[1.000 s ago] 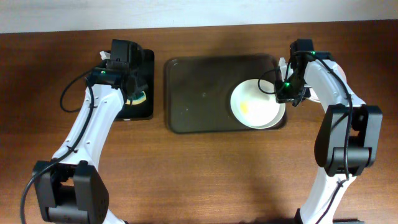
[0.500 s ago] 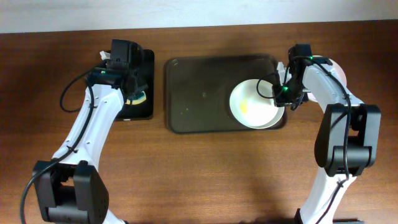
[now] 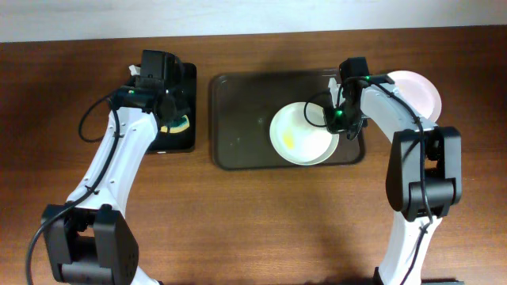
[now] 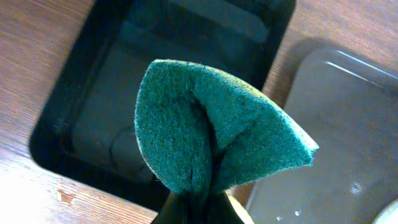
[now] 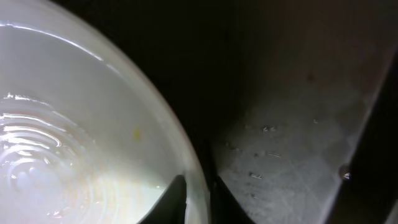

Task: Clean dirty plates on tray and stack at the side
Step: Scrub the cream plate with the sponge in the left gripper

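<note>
The dark brown tray [image 3: 245, 119] lies mid-table. A white plate [image 3: 299, 133] with a yellow smear lies in its right half; a second rim shows under the plate's lower edge. My right gripper [image 3: 338, 125] is shut on this plate's right rim, seen close in the right wrist view [image 5: 198, 196] with the plate [image 5: 74, 137] to the left and the tray floor [image 5: 298, 130] to the right. Another white plate [image 3: 417, 91] lies on the table right of the tray. My left gripper [image 3: 169, 119] is shut on a green sponge [image 4: 211, 137] above the small black tray [image 4: 106, 106].
The small glossy black tray [image 3: 186, 87] stands left of the brown tray, whose left edge also shows in the left wrist view [image 4: 348, 124]. Bare wooden table [image 3: 261, 222] lies in front of both trays. My right arm crosses the tray's right rim.
My right gripper has pulled the smeared plate leftwards across the tray. The plate on the table at the right has come into view from behind the arm. The left arm has stayed put.
</note>
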